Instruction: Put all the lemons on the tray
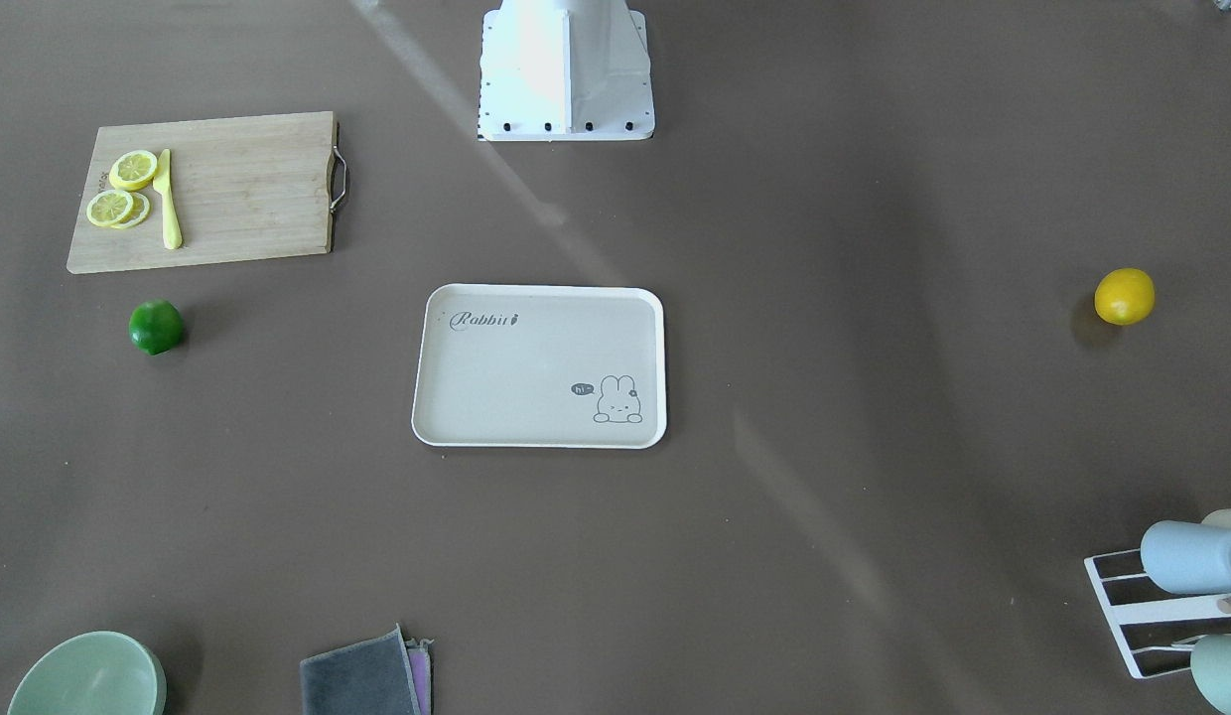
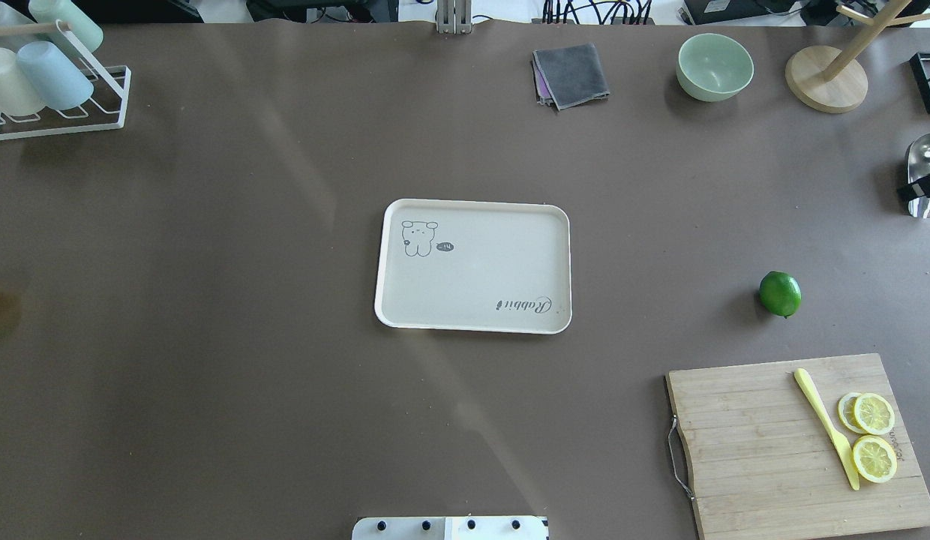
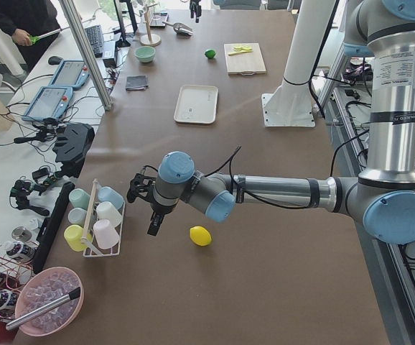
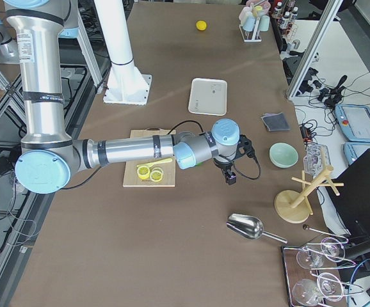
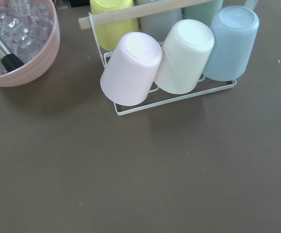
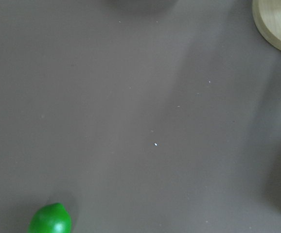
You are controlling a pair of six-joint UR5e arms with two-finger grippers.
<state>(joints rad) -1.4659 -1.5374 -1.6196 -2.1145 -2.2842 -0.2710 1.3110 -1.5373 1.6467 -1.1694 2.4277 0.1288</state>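
- a robotics lab.
- two industrial arms (image 3: 265,190) stand on a white pedestal (image 3: 304,57) beside the brown table (image 2: 210,375).
- teach pendants (image 3: 47,104), loose cables (image 2: 596,10) and aluminium frame posts (image 3: 87,54) line the side bench (image 3: 14,165).

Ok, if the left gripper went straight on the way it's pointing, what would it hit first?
Probably bare table: the left gripper points down between the cup rack and the yellow lemon, touching neither. Depth is hard to judge from the side.
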